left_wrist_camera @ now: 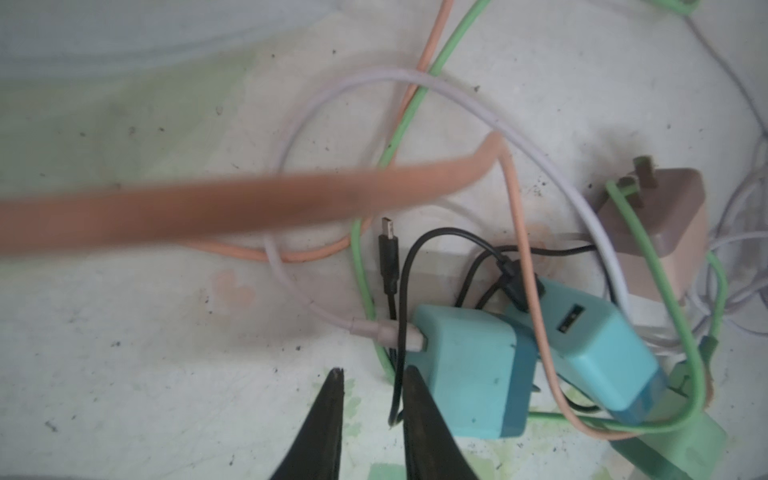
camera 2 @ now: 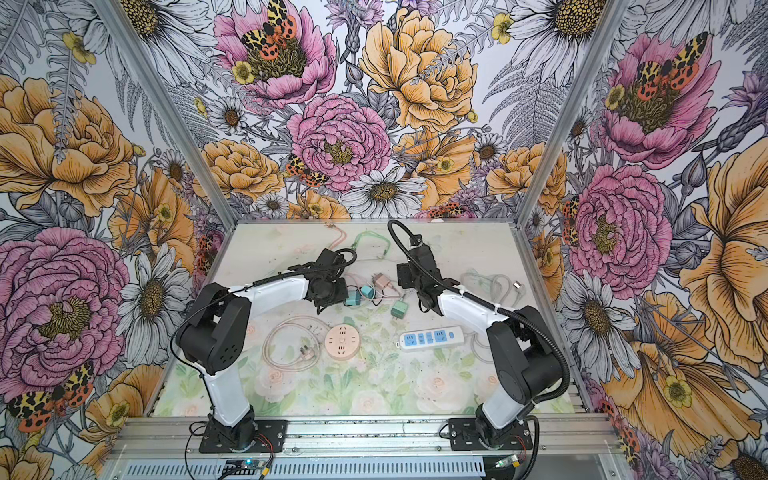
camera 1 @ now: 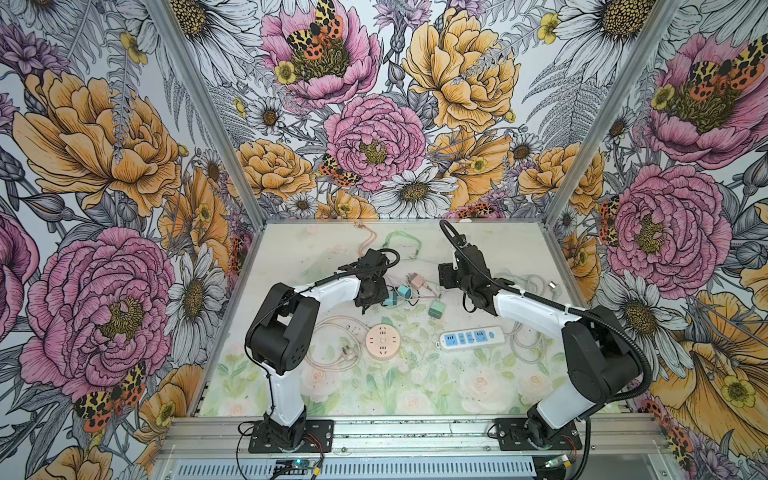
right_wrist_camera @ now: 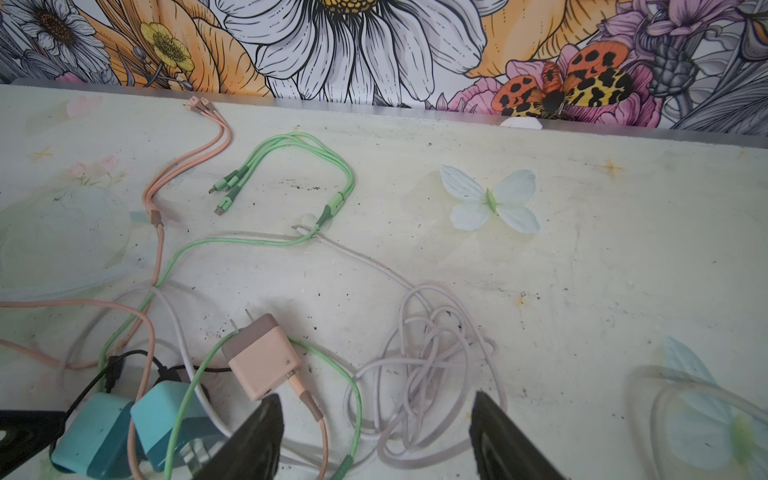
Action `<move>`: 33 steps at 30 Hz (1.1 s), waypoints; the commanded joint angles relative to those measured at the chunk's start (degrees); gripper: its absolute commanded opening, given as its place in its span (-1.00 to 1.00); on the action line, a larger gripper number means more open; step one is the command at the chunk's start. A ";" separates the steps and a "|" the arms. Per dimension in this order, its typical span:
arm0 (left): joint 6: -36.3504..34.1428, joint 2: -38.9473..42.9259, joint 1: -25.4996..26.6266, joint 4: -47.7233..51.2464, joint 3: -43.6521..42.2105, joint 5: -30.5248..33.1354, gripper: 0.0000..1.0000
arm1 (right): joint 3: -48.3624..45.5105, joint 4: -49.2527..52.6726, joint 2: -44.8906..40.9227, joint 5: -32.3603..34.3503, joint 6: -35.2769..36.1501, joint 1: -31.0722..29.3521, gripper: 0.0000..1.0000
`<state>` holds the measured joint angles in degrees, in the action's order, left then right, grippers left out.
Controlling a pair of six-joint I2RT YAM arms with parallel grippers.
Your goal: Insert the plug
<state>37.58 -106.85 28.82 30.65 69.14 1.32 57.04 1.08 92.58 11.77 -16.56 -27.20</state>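
The floral tabletop (camera 1: pixel 415 374) bears a pink socket (camera 1: pixel 382 341), a white power strip (camera 1: pixel 472 338) — chargers (right_wrist_camera: pixel 262 361) and cables (right_wrist_camera: pixel 432 365) too.

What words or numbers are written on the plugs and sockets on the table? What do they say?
None can be read.
On the power strip, the marks are too small to read.
On the round pink socket, the marks are too small to read.
On the pink charger and the blue charger, no writing shows on the sides in view.
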 commanded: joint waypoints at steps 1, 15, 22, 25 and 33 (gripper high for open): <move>0.86 0.26 0.09 -1.80 -1.51 -3.73 -0.51 | -0.23 -0.16 -1.70 0.02 -0.52 -0.49 0.44; 0.85 0.92 1.27 -5.18 -2.58 -2.03 -0.62 | -0.60 0.17 -2.71 0.40 -0.50 -0.49 0.44; -0.48 0.36 1.02 -5.61 -1.89 -2.49 -0.97 | -1.01 0.20 -3.45 0.68 -0.52 -0.55 0.43; -1.00 1.92 1.06 -5.40 -2.32 -2.26 -1.00 | -1.06 0.21 -3.63 0.80 -0.46 -0.58 0.44; -4.73 14.17 0.53 2.79 0.11 0.16 -1.00 | -0.95 0.18 -3.38 0.58 -0.58 -0.61 0.44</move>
<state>35.64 -97.17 29.82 30.17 66.89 -0.84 56.42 1.10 90.76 11.81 -16.71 -27.46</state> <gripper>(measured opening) 0.056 0.718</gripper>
